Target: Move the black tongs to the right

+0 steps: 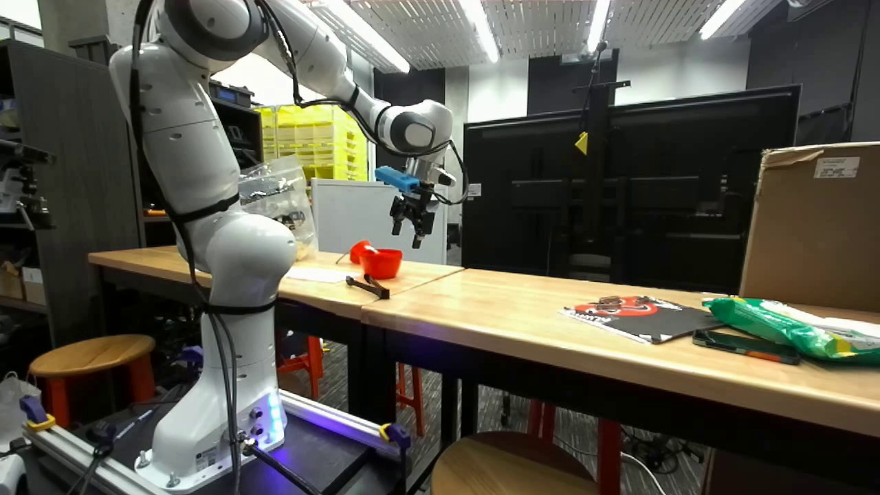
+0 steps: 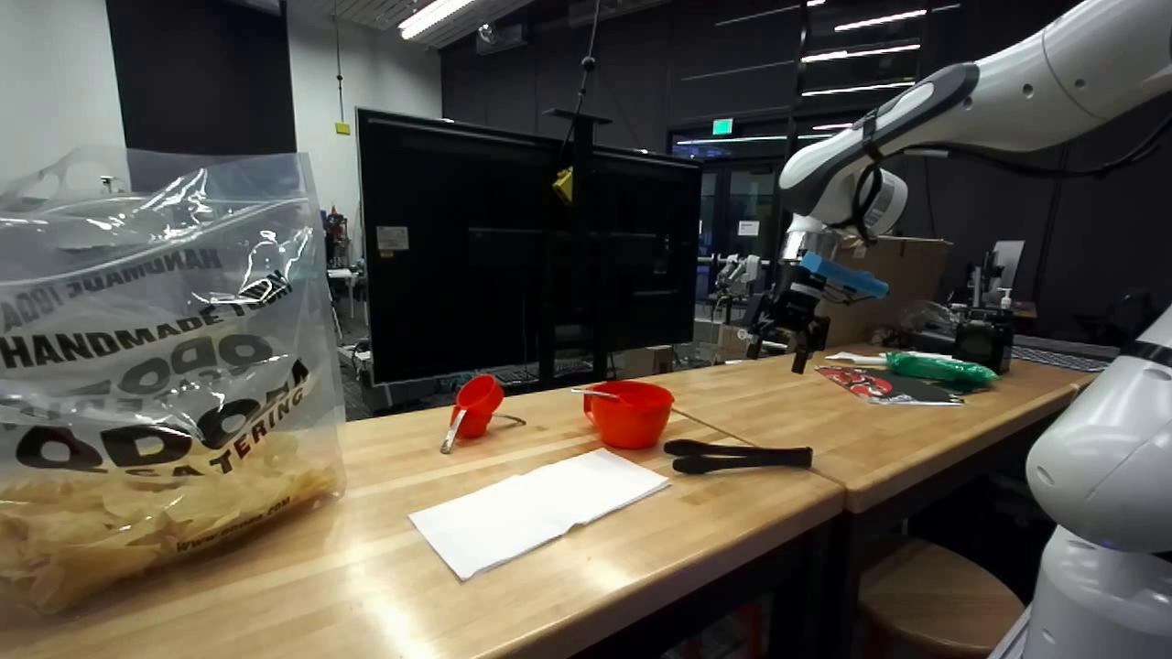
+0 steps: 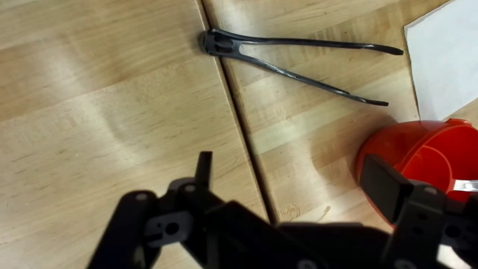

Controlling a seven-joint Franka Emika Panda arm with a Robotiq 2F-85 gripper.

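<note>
Black tongs (image 2: 767,456) lower than the gripper (image 2: 776,355), well apart

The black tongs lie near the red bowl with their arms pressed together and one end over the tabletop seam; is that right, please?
The black tongs do not have their arms pressed together: the wrist view shows them spread in a V. They lie near the red bowl, one end over the tabletop seam.

black tongs (image 3: 298,41) | lying splayed | joined end over table seam (image 3: 242,123)
</note>
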